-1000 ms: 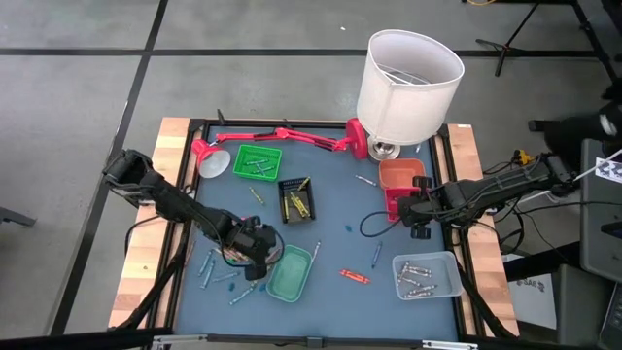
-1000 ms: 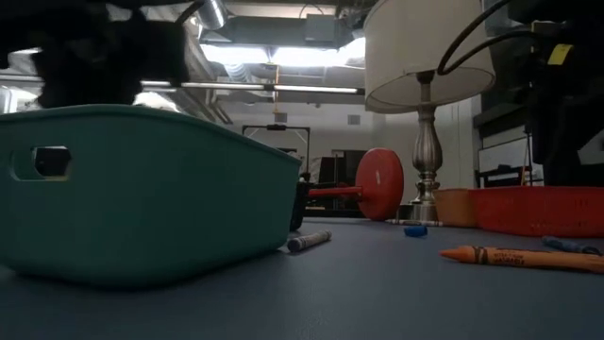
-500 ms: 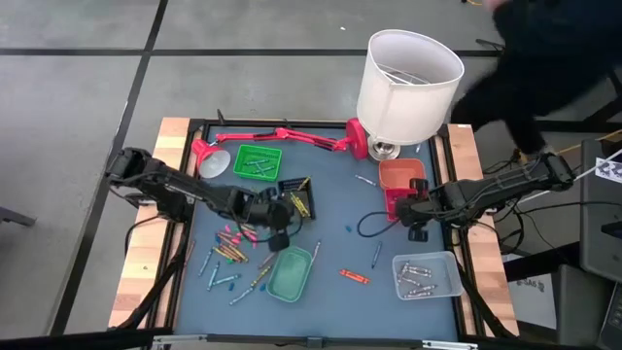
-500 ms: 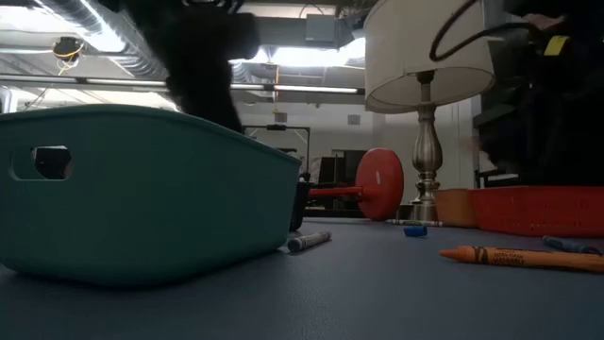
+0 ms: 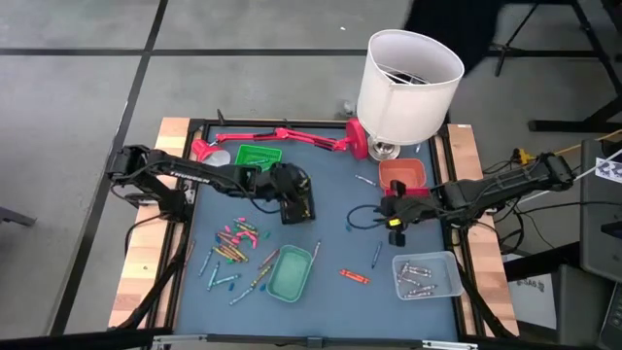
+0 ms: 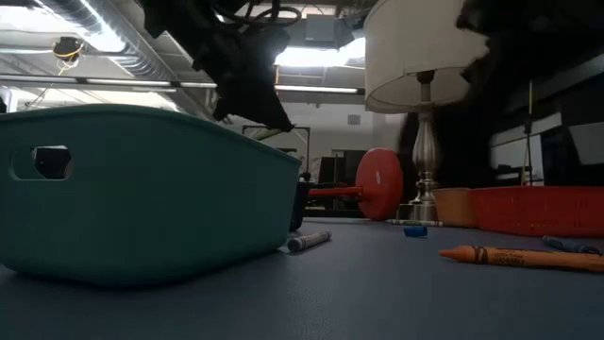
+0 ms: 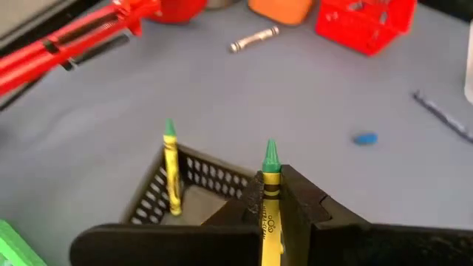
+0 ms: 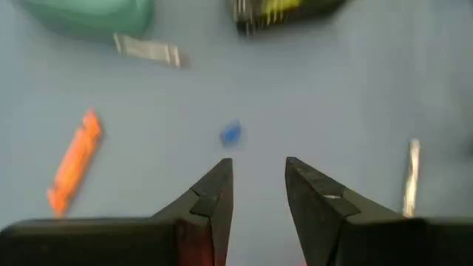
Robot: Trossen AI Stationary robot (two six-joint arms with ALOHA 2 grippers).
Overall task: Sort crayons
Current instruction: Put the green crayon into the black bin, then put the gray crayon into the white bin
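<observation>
My left gripper (image 5: 292, 192) hangs over the black perforated tray (image 7: 194, 177) in the table's middle, shut on a yellow crayon with a green tip (image 7: 270, 185). A second crayon of the same kind (image 7: 171, 174) leans upright inside that tray. More crayons lie in a loose pile (image 5: 238, 243) at the near left. An orange one (image 5: 355, 277) and a blue one (image 5: 376, 255) lie on the mat. My right gripper (image 8: 259, 185) stands open above the mat by the red tray (image 5: 408, 199), with nothing between its fingers. My left gripper pinches the crayon's yellow wrapper (image 7: 269, 203) between its two fingers. The crayon lies along the fingers, and its green tip (image 7: 270, 151) sticks out past them. The fingers slant down from the table's left. The crayon is lifted clear of the mat, over the black tray.
A green tray (image 5: 258, 156) stands at the far left, a teal one (image 5: 290, 274) at the near middle, an orange one (image 5: 400, 173) by the white-shaded lamp (image 5: 408, 83). A clear tray (image 5: 428, 275) holds grey crayons. A red desk lamp (image 5: 282, 136) lies along the far edge.
My left gripper has risen from beside the teal tray and swung toward the table's far right, over the black tray, still shut on the crayon. The pile at the near left now shows. My right gripper has tipped and shifted a little toward the table's left.
</observation>
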